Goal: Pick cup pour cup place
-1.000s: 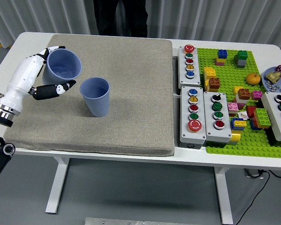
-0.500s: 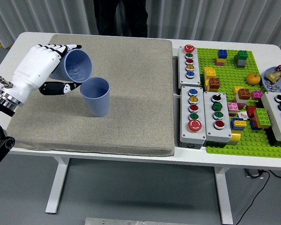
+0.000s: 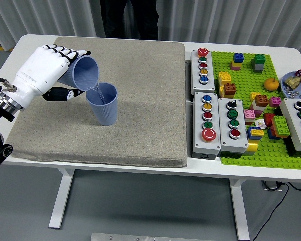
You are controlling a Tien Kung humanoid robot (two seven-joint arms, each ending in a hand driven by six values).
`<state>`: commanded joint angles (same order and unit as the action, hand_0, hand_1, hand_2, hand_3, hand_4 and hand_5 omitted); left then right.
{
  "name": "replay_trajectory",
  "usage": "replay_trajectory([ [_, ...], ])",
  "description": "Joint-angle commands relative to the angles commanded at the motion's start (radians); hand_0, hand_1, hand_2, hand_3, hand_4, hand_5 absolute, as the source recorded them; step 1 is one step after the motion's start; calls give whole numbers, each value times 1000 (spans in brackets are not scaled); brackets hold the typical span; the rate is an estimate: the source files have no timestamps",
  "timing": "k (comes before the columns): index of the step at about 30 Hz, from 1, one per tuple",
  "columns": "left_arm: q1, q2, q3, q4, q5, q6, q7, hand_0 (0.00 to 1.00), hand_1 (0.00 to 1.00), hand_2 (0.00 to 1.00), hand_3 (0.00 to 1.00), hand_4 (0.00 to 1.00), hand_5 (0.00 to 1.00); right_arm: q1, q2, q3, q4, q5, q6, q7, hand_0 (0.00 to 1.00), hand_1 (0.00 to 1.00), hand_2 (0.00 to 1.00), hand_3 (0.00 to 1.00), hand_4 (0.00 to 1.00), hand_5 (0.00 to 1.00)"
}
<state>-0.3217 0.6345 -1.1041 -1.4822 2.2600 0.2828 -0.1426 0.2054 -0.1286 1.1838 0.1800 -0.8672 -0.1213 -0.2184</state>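
Observation:
My left hand (image 3: 65, 73), white with black fingertips, is shut on a blue cup (image 3: 84, 73) and holds it tipped to the right, mouth facing right and down. Its lip hangs just over the rim of a second blue cup (image 3: 102, 103), which stands upright on the grey mat (image 3: 135, 100). A thin clear stream runs from the tilted cup into the upright one. My right arm is out of the picture.
Right of the mat stand four grey button boxes (image 3: 206, 118). Beyond them lies a green baseplate (image 3: 256, 95) with several coloured bricks and an orange (image 3: 272, 84). A person in dark trousers (image 3: 129, 17) stands at the far edge.
My left hand has moved the cup slightly right toward the standing cup and tipped it further over. Liquid now runs out of it.

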Motion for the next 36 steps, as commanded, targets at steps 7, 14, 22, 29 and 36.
replay_trajectory([
  [7, -5, 2, 25, -3, 9, 15, 11, 382, 509, 684, 702, 627, 61, 0, 0, 0, 0, -1, 0, 0, 743, 713, 732, 647, 220, 428],
  [14, -23, 16, 73, -4, 9, 56, 39, 384, 509, 682, 700, 620, 53, -1, 0, 0, 0, -1, 0, 0, 742, 713, 733, 647, 219, 426],
  [22, -49, 21, 114, 16, 9, 65, 52, 382, 508, 674, 700, 619, 59, -1, -1, -4, 0, 6, -1, 1, 743, 713, 732, 646, 219, 425],
  [29, -53, 22, 117, 24, 9, 78, 63, 385, 508, 672, 700, 608, 48, -4, -1, -4, 0, 5, -1, 1, 743, 713, 732, 646, 219, 421],
  [36, -54, 26, 122, 31, 9, 97, 76, 389, 509, 673, 699, 597, 40, -8, 0, -1, 0, 0, -1, 0, 742, 713, 733, 645, 219, 418],
])
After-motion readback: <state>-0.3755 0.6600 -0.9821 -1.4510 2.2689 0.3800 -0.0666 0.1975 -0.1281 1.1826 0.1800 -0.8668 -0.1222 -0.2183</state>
